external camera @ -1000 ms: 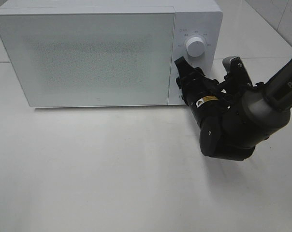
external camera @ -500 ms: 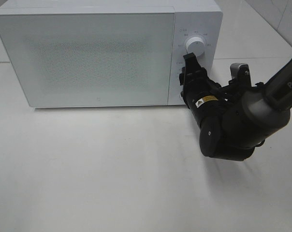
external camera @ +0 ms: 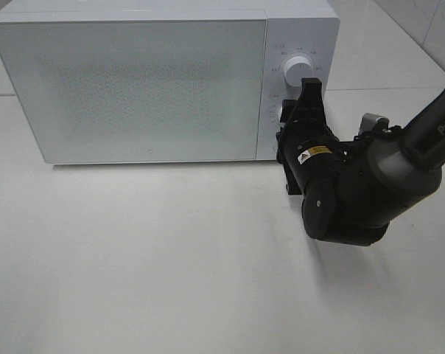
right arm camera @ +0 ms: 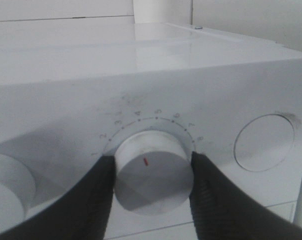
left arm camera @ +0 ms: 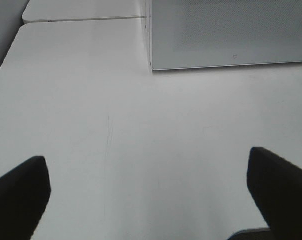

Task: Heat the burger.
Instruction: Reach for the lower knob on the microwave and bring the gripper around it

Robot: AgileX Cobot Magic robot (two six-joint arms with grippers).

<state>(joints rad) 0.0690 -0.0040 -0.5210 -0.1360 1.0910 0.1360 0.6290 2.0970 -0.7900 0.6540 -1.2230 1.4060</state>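
The burger shows in no view; the white box microwave's (external camera: pixel 134 81) frosted door is closed. The right gripper (right arm camera: pixel 151 167) pinches the white round dial (right arm camera: pixel 150 182), which is red-marked and ringed by digits 1 to 8, with its fingers half spread. Its dark arm (external camera: pixel 429 133) reads "PiPE". The left gripper (left arm camera: pixel 147 160) hangs fully spread, holding nothing, over the broad white tabletop (left arm camera: pixel 91 100) in front of the microwave.

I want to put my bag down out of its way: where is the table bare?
The white table is bare in front of the microwave, whose door is closed, and across to the left. It is crowded at the right: there the right tool grips the numbered dial, with its arm over the table.
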